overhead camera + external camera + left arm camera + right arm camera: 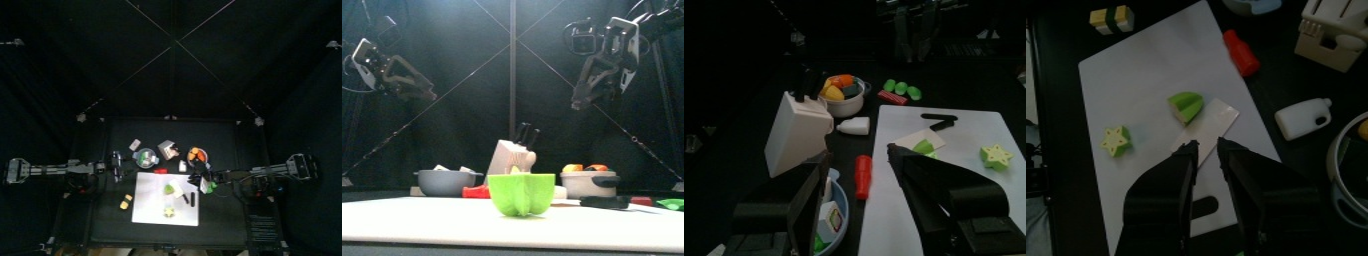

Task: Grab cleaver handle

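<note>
A white board (167,198) lies on the table's front middle. The cleaver lies on its right part; its dark handle shows in the top view (189,201), in the front view (603,202) right of a green pepper piece (521,195), and in the left wrist view (939,119). In the right wrist view the grey blade (1224,118) lies beside the pepper piece (1186,105); the handle runs under my jaws. My right gripper (1208,152) hangs high above it (580,100), jaws a little apart, empty. My left gripper (871,190) is open and empty, raised at the left (416,90).
A knife block (512,157) stands behind the board with a white bottle (1304,117) and a red piece (862,172) beside it. A grey bowl (446,180) is at the left and a fruit bowl (588,181) at the right. A yellow-green star piece (1116,141) lies on the board.
</note>
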You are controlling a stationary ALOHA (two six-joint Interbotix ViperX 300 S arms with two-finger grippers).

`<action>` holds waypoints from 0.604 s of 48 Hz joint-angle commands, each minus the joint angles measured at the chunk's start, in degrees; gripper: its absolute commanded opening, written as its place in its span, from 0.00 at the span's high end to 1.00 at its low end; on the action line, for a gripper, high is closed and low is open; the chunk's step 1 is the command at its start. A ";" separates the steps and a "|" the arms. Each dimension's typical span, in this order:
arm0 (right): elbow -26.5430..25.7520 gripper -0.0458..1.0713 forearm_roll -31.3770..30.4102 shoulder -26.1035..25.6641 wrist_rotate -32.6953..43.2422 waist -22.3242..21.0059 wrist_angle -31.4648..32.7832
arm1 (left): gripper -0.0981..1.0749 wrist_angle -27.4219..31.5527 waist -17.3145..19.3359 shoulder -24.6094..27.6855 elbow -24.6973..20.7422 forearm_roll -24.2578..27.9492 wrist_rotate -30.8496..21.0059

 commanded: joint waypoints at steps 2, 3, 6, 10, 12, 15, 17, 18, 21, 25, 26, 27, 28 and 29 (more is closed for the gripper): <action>-2.72 0.37 3.96 1.41 0.00 0.88 -0.18 | 0.18 -0.26 0.18 0.09 -1.67 0.18 -0.09; -2.99 0.37 5.01 1.76 0.00 1.14 -0.09 | 0.18 -0.26 0.18 0.09 -1.58 0.18 -0.18; -3.96 0.37 8.26 2.72 -0.09 2.81 0.26 | 0.18 -0.26 0.18 0.09 -1.41 0.09 -0.18; -4.66 0.37 11.34 3.69 0.00 4.39 0.62 | 0.18 -0.26 0.18 0.09 -1.23 0.00 -0.26; -4.75 0.37 12.92 4.22 0.00 5.10 1.05 | 0.18 -0.26 0.18 0.09 -1.05 0.00 -0.18; -4.66 0.37 15.56 5.45 0.00 5.89 2.02 | 0.18 -0.26 0.18 0.09 -0.88 0.00 -0.18; -4.57 0.37 17.23 6.42 0.00 6.24 2.64 | 0.18 -0.26 0.18 0.09 -0.70 0.00 -0.18; -4.57 0.37 18.11 6.86 0.00 6.33 2.99 | 0.18 -0.26 0.18 0.09 -0.62 -0.09 -0.18; -4.75 0.37 20.30 8.53 0.00 6.59 4.13 | 0.18 -0.26 0.09 0.09 -0.53 0.00 -0.18; -5.27 0.37 22.76 10.72 0.00 6.59 5.27 | 0.18 -0.26 0.18 0.09 -0.44 -0.09 -0.26; -5.45 0.38 23.12 11.25 0.00 6.59 5.54 | 0.18 -0.26 0.18 0.09 -0.44 -0.09 -0.35; -5.80 0.38 23.55 11.78 0.00 6.59 5.62 | 0.18 -0.26 0.18 0.09 -0.44 -0.09 -0.35; -5.98 0.38 23.82 12.39 0.00 6.68 5.98 | 0.18 -0.26 0.18 0.09 -0.44 -0.18 -0.44; -6.24 0.38 24.08 13.01 0.00 6.68 6.15 | 0.18 -0.26 0.18 0.09 -0.35 -0.18 -0.53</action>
